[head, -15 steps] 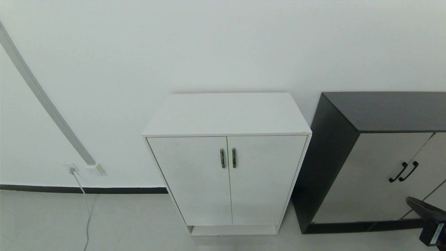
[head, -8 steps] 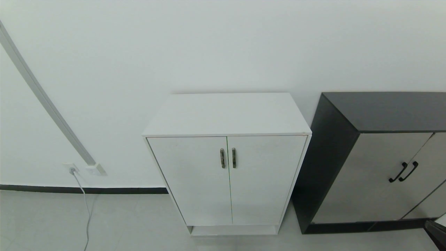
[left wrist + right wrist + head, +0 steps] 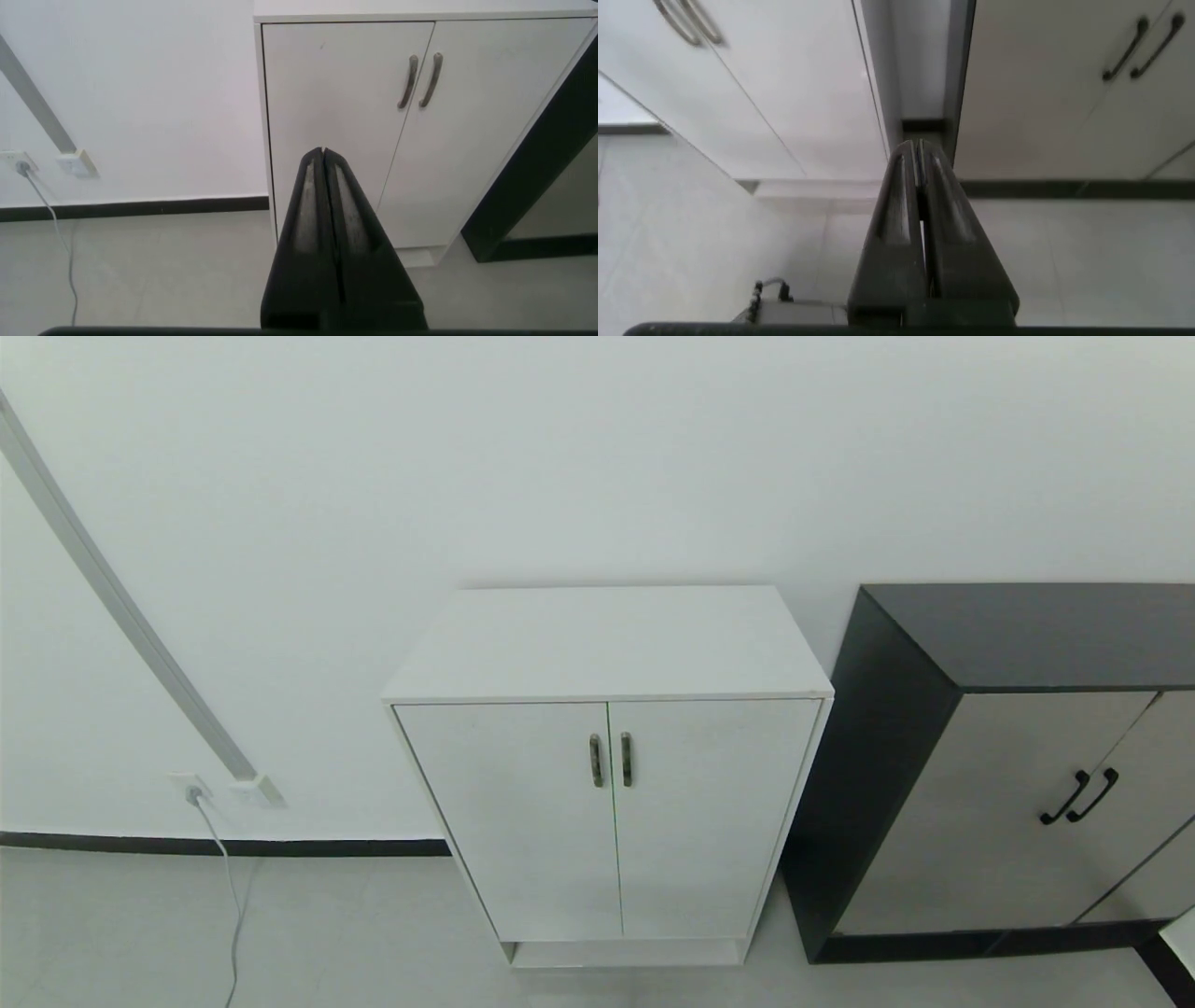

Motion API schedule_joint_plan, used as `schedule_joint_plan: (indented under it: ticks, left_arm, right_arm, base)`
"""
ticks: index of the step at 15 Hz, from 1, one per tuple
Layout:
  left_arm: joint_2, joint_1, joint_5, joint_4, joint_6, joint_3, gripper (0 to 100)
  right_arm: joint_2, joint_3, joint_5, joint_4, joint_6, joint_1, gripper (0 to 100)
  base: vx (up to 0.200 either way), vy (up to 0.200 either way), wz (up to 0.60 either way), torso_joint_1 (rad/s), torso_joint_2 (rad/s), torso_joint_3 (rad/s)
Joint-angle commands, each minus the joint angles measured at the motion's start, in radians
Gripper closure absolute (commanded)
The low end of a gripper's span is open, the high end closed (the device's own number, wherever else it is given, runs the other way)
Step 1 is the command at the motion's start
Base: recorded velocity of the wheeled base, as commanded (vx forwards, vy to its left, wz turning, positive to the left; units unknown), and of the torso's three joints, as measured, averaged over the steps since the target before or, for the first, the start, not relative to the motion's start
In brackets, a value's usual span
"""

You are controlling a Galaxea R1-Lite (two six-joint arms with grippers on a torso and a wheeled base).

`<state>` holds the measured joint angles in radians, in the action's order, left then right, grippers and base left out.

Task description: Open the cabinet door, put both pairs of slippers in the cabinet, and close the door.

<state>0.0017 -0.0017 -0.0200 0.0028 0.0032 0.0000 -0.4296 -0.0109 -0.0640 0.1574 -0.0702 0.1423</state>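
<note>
White laminate covers the white cabinet [image 3: 607, 644], which stands upright on the floor with its back against the wall; its long axis is vertical and its front faces the robot. The left door [image 3: 513, 812] and right door [image 3: 700, 812] both sit flush and shut, meeting at the centre seam. Two handles [image 3: 596, 760] run vertically, one on each side of that seam, close together. The left gripper [image 3: 323, 157] hangs low in front of the white cabinet, well apart from it, and is aimed at the left door; its fingers are pressed together on nothing. The right gripper [image 3: 920, 147] is also low and well apart. It is aimed at the narrow gap between the white cabinet and the dark cabinet [image 3: 896, 756] just beside it on the robot's right, and its fingers are likewise clamped together and empty. Whether the slippers lie behind the shut doors cannot be told. Judged from the doors alone, the task is either not yet begun or fully finished. If unstarted, opening, loading both pairs and closing all remain.
</note>
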Motion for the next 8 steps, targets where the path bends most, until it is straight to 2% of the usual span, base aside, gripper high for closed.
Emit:
schedule_joint_plan:
  ticks: [1,8]
  left_arm:
    - [0.001,0.0,0.0,0.0,0.0,0.0,100]
    - [0.001,0.0,0.0,0.0,0.0,0.0,100]
  right_arm:
    - [0.147,-0.012,0.0,-0.075,0.0,0.003,100]
    - [0.258,-0.014,-0.002,-0.162,0.006,0.008,100]
  base:
    - [0.0,0.0,0.0,0.0,0.0,0.0]
    - [0.0,0.0,0.0,0.0,0.0,0.0]
